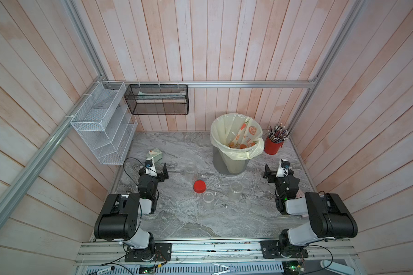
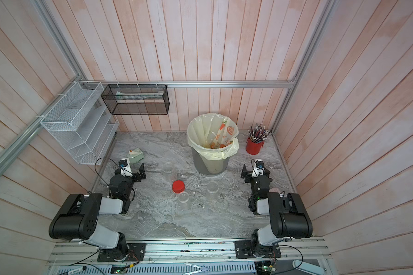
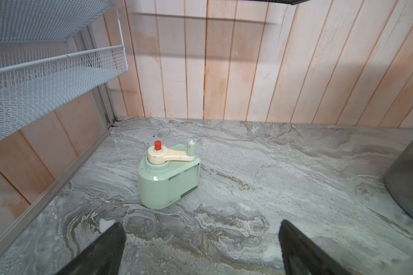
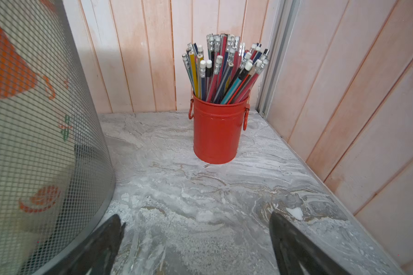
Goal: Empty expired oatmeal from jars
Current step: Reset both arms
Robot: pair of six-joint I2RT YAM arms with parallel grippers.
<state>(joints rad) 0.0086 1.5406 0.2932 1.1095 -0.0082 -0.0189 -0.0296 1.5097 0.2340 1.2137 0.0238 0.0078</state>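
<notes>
Jars (image 1: pixel 235 189) uncapped at mid-table, just before the bin (image 1: pixel 224 166).
We see our left gripper (image 3: pixel 202 227) and right gripper (image 4: pixel 196 219) both spread wide, holding nothing; the red lid (image 1: pixel 199 186) lies among the jars.

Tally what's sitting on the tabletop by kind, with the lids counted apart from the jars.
Clear jars: 3
Clear lids: 2
Red lid: 1
Lined bin: 1
Red pencil cup: 1
Mint hand-crank device: 1
Total: 9
</notes>
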